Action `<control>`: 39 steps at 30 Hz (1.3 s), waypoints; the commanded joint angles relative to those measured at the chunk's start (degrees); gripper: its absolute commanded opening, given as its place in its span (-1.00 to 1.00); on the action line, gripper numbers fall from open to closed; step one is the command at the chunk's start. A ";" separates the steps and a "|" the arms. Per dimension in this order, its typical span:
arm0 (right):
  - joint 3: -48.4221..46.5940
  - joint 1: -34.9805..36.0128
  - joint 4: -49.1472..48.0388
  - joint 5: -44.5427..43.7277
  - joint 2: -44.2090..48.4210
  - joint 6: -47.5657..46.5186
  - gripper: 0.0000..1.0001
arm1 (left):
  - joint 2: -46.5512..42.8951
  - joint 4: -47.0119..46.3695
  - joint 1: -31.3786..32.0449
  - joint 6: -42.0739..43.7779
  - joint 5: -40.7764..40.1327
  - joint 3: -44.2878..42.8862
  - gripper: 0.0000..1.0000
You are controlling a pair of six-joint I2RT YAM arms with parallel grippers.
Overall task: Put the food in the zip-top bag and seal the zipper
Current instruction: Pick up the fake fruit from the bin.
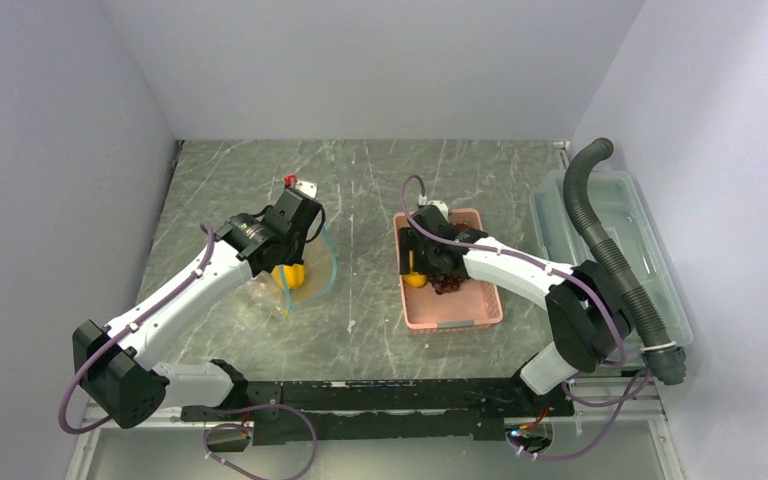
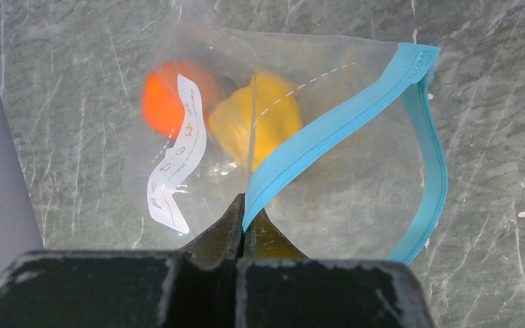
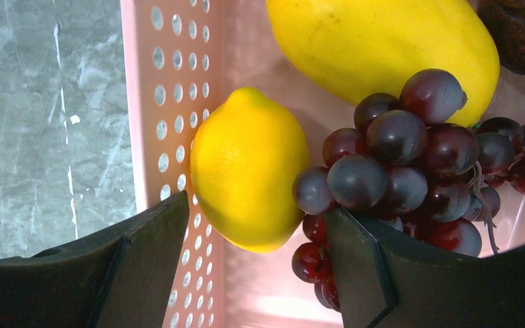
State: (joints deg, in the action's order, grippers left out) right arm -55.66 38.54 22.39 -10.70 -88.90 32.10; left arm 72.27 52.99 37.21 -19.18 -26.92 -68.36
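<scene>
Left pincer (image 2: 243,229): clamped on zipper (image 2: 328,130)
Right pincer (image 3: 256,212): spread wide, lemon (image 3: 249,164) between its fingers
Grapes (image 3: 410,164): beside one finger

A pink perforated basket (image 1: 450,321) sits on the grey-green marbled desk (image 1: 370,190), right of its middle. Just right of the basket, at the desk's edge, stands a rigid clear plastic bin (image 1: 615,205). A grey corrugated hose (image 1: 612,262) lies lengthwise across that bin.

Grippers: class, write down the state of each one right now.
Left gripper: shut on the zipper.
Right gripper: open, lemon between its fingers.
</scene>
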 commanded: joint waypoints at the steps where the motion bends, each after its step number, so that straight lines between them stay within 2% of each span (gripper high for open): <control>1: -0.46 -0.06 -2.87 1.56 0.13 -1.11 0.50 | 0.15 -0.53 -0.09 0.09 -0.97 0.00 -1.00; 10: 0.26 -0.14 -3.71 1.08 -0.40 -0.99 0.33 | 0.50 -0.44 -0.08 0.02 -0.86 -0.04 -1.00; 17: 0.54 -0.05 -3.57 0.55 1.65 -0.81 0.00 | 0.68 -0.35 -0.05 0.02 -1.08 -0.06 -1.00; 21: 0.87 -0.06 -2.43 0.27 5.00 -0.56 -0.10 | 0.68 -0.43 -0.07 0.02 -0.99 -0.01 -1.00; 31: 2.24 -0.05 0.51 -1.25 13.61 -0.24 -0.14 | 0.68 -0.48 -0.04 -0.02 -0.84 -0.06 -1.00; 39: 2.67 -0.07 -0.17 1.58 13.32 0.78 0.06 | 0.76 -0.43 -0.04 -0.13 -0.73 -0.07 -1.00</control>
State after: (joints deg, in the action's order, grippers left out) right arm -53.58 38.54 22.92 -10.07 -75.75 31.99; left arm 73.03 52.99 37.21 -19.18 -26.89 -68.36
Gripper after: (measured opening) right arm 0.522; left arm 0.011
